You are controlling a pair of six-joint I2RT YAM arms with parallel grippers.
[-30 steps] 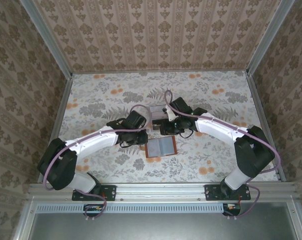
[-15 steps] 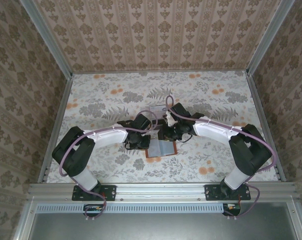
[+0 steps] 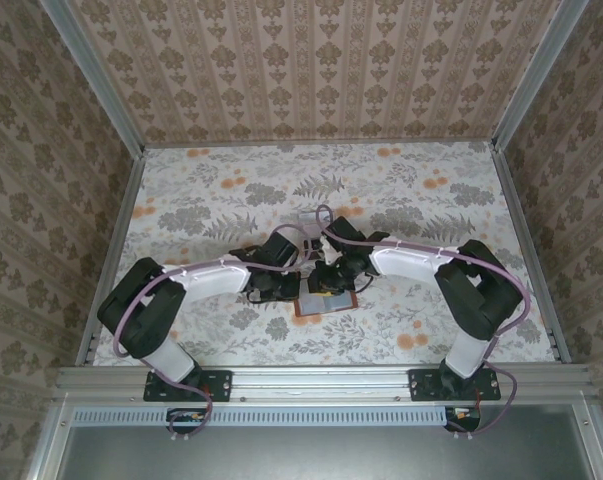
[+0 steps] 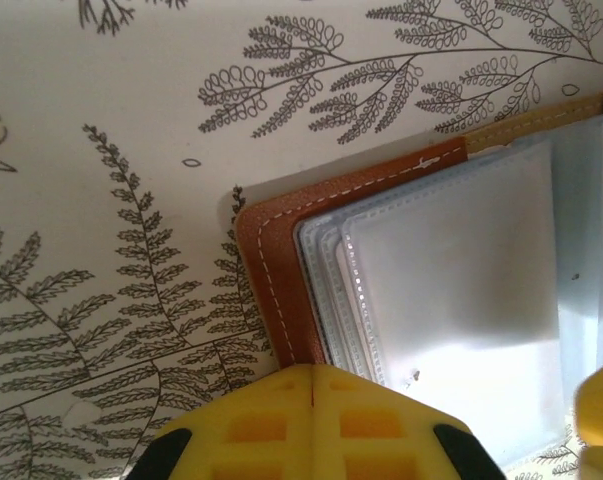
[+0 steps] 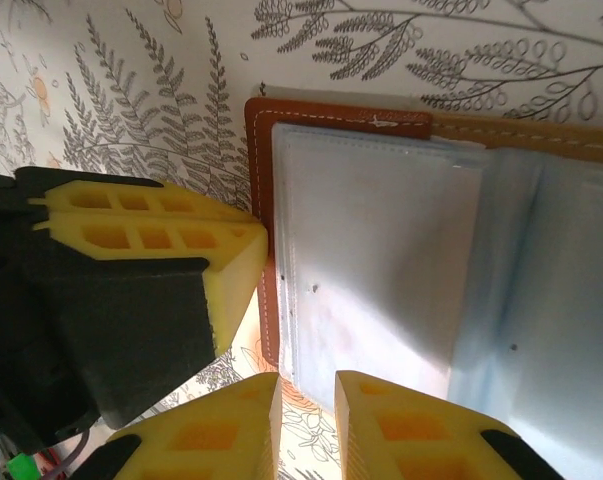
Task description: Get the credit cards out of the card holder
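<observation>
1. Fern-and-blossom printed tabletop (image 3: 211, 200) closed in by damask-papered walls (image 3: 311, 70); both arms reach inward and meet at the middle of the table, towards its near edge.
2. The card holder (image 3: 326, 305) lies open and flat on the table just below the two wrists, leather side down, pockets up.
3. From the left wrist, its reddish-brown leather border (image 4: 271, 270) with pale stitching frames a stack of grey-blue translucent pockets (image 4: 451, 290), layered one over another.
4. The left gripper (image 4: 313, 378) has its yellow fingers pressed flush together, with only a thin seam between them, pinching the holder's leather edge. The tips sit at the holder's bottom-left border.
5. From the right wrist, that same left gripper (image 5: 243, 245) comes in from the left, its closed tip touching the outer leather edge of the card holder (image 5: 361, 118).
6. The right gripper (image 5: 308, 400) has its jaws a little apart, with a narrow gap between the two yellow fingers (image 5: 401, 430). The gap stands over the holder's lower-left corner, and nothing can be seen clamped in it.
7. The pockets (image 5: 381, 270) look pale with a faint pink cast on this side; whether the credit cards sit inside them cannot be made out through the plastic.
8. In the top view, the left gripper (image 3: 299, 288) and right gripper (image 3: 331, 285) are close beside each other above the holder's far edge.
</observation>
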